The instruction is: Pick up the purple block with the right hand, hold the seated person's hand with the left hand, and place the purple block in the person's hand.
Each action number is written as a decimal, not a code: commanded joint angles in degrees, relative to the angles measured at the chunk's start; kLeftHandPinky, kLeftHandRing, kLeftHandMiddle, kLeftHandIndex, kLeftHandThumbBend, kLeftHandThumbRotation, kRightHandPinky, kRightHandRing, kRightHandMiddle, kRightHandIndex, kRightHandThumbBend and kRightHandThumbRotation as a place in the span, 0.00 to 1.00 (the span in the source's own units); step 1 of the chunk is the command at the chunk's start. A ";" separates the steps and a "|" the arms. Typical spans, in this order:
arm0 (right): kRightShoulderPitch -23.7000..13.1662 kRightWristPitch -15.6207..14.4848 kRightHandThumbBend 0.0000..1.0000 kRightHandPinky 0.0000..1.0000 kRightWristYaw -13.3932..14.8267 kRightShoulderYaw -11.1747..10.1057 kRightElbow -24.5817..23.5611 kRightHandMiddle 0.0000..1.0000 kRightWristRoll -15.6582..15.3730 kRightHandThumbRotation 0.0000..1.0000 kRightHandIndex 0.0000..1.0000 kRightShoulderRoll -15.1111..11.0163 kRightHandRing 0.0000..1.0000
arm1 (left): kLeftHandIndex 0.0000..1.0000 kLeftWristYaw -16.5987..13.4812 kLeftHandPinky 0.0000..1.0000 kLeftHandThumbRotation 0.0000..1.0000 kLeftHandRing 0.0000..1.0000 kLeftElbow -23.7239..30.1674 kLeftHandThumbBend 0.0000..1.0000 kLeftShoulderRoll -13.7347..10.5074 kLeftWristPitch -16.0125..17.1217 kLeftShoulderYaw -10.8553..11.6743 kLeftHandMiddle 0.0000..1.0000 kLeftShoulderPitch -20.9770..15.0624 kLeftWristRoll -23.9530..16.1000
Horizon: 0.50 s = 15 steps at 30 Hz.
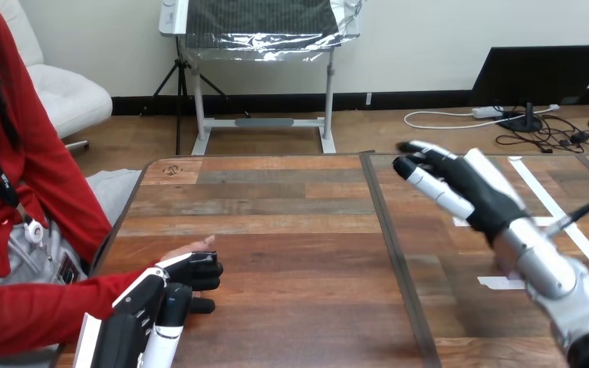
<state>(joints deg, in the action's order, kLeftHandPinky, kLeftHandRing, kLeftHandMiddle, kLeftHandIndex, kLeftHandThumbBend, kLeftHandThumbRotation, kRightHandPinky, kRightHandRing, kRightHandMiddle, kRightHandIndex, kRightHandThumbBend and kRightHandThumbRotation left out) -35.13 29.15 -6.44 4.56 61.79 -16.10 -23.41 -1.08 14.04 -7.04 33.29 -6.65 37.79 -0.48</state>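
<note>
Closest to me, at the lower left of the head view, sits my left hand, its back turned up toward the camera, over the near-left part of the wooden table. It lies right against the person's hand, which reaches in from the left edge on a red sleeve and is mostly hidden behind mine. Just the tips of that hand peek past the far edge of my own. The two are touching (that much is plain), but from this angle I cannot tell whether I am gripping it or merely resting over it.

On the right half of the table, my right hand hangs clear above the surface at the end of its silver forearm, which comes up from the bottom right corner. Its fingers are stretched out straight, pointing up and to the left, and they hold nothing. Below and beside it, strips of white tape are stuck on the tabletop, one long strip running diagonally with shorter pieces near it. A dark seam runs from the far edge toward me and splits the tabletop in two. My hands are well apart, one on each side of it.
</note>
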 commanded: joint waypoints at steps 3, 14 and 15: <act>-14.70 -3.22 0.79 0.82 6.62 3.85 7.00 0.91 -6.82 1.00 0.91 -4.32 0.89 | 0.67 -0.52 0.61 0.92 0.71 1.13 0.59 2.69 0.84 -0.19 0.70 -4.63 -0.62; -17.62 -6.22 0.69 0.80 8.33 4.80 10.90 0.91 -9.39 0.91 0.92 -5.57 0.88 | 0.66 -0.29 0.60 0.92 0.69 0.92 0.57 2.58 1.33 -0.31 0.70 -4.69 -0.53; -17.77 -6.40 0.69 0.80 8.39 4.90 11.08 0.91 -9.51 0.90 0.92 -5.61 0.88 | 0.66 -0.27 0.60 0.92 0.69 0.88 0.57 2.57 1.34 -0.32 0.70 -4.71 -0.50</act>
<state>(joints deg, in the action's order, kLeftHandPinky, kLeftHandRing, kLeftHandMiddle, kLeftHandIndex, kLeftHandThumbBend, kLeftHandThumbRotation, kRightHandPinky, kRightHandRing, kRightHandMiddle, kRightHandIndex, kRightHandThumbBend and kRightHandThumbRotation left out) -43.51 24.18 -0.80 8.50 70.61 -24.13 -26.89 -1.13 14.04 -6.96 33.29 -6.68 37.66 -0.58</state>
